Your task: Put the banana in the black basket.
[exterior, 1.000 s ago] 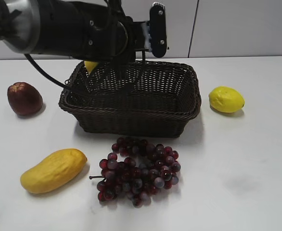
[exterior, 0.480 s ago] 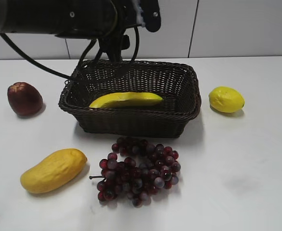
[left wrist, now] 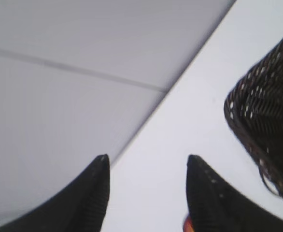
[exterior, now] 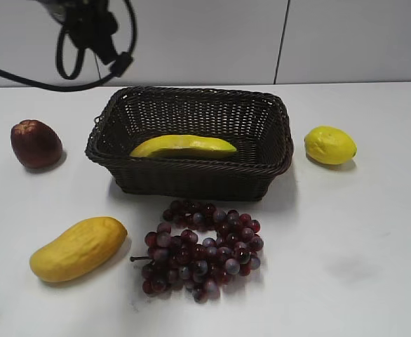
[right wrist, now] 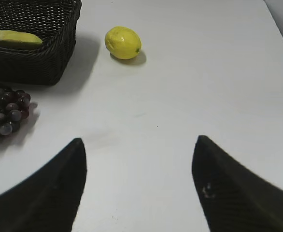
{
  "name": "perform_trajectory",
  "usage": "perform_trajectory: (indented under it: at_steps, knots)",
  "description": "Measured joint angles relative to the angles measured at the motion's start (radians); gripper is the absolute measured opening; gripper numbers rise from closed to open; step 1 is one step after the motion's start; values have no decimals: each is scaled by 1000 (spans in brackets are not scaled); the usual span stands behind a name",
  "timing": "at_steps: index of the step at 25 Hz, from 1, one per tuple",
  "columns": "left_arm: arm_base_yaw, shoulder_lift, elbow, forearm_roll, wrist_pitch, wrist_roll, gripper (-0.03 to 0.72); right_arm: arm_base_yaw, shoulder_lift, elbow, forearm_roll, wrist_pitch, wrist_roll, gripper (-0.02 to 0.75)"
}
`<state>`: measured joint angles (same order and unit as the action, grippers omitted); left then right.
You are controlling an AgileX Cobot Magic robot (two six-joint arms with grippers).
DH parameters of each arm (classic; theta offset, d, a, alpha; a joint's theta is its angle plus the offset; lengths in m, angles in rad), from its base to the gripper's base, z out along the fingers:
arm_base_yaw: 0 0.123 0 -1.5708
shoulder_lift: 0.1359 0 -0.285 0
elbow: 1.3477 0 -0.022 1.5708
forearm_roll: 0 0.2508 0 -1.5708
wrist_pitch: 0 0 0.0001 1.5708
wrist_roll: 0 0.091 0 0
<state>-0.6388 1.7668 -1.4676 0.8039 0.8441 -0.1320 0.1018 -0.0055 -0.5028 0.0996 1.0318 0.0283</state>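
Note:
The pale-yellow banana [exterior: 184, 146] lies inside the black basket [exterior: 191, 179], along its near wall; it also shows in the right wrist view [right wrist: 13, 38] inside the basket [right wrist: 35, 63]. My left gripper [left wrist: 146, 159] is open and empty, up by the back wall to the left of the basket's corner [left wrist: 262, 116]. In the exterior view only part of the left arm with its cables [exterior: 93, 35] shows at the top left. My right gripper [right wrist: 139, 142] is open and empty above bare table, right of the basket.
A yellow lemon [exterior: 329, 145] lies right of the basket. A bunch of dark red grapes [exterior: 202, 249] lies in front of it. A yellow mango-like fruit [exterior: 78, 248] is at front left and a dark red fruit [exterior: 35, 143] at left.
One second ago my left gripper was low over the basket with the banana. It let the banana go into the basket, then rose and withdrew to the upper left.

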Motion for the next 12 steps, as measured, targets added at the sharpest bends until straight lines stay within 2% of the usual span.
perform_trajectory:
  at_steps: [5,12]
  knots:
    - [193,-45,-1,-382,148,105,493,0,0,0,0,0,0,519]
    - [503,-74,-1,-788,312,166,493,0,0,0,0,0,0,519]
